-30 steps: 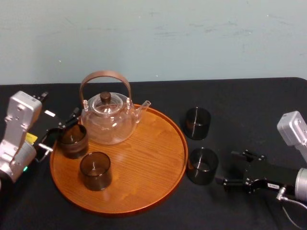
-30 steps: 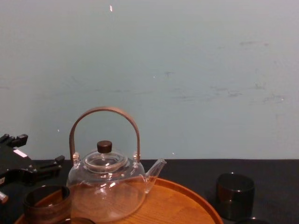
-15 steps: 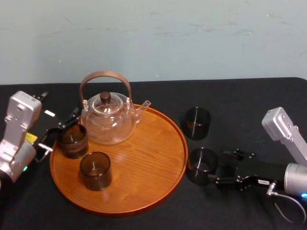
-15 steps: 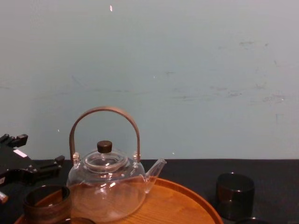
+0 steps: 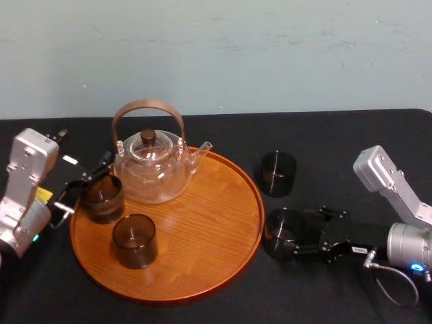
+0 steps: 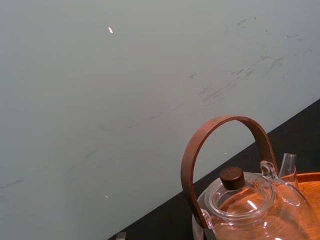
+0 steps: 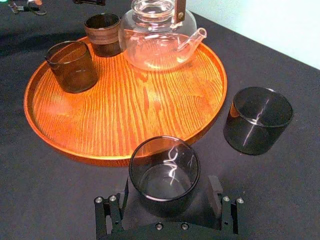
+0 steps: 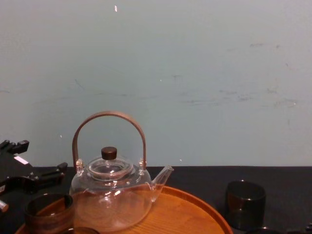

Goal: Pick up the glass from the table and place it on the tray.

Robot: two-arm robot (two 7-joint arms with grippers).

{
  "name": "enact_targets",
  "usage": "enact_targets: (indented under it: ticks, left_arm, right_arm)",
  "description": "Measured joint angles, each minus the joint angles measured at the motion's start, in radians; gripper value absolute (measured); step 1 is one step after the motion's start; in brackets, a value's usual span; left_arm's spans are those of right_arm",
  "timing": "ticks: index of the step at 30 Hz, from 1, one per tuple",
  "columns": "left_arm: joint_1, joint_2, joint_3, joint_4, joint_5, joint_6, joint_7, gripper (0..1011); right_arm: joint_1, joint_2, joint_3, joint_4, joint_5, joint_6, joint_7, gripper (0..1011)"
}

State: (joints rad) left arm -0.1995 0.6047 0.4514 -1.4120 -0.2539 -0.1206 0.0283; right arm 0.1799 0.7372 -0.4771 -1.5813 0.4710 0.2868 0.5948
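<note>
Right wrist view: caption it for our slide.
Right gripper, open, flanks a glass on the table beside the tray; left gripper idle at tray's left edge.

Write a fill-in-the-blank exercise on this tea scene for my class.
The tray holds a teapot and ___ glasses.
The right gripper is at the nearer glass on the ___ table.
The left gripper sits at the tray's ___ edge.
Answers: two; black; left.
</note>
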Motion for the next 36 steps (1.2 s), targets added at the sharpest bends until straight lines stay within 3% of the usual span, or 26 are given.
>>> enact_targets:
  ticks: [16, 36]
  left_arm:
    - [0.000, 0.000, 0.000, 0.000, 0.000, 0.000, 0.000, 1001]
    - [0.000, 0.000, 0.000, 0.000, 0.000, 0.000, 0.000, 1001]
  right_arm:
    - [0.062, -0.032, -0.048, 0.041, -0.012, 0.019, 0.014, 1002]
    - [0.074, -0.037, -0.059, 0.047, -0.017, 0.023, 0.011, 982]
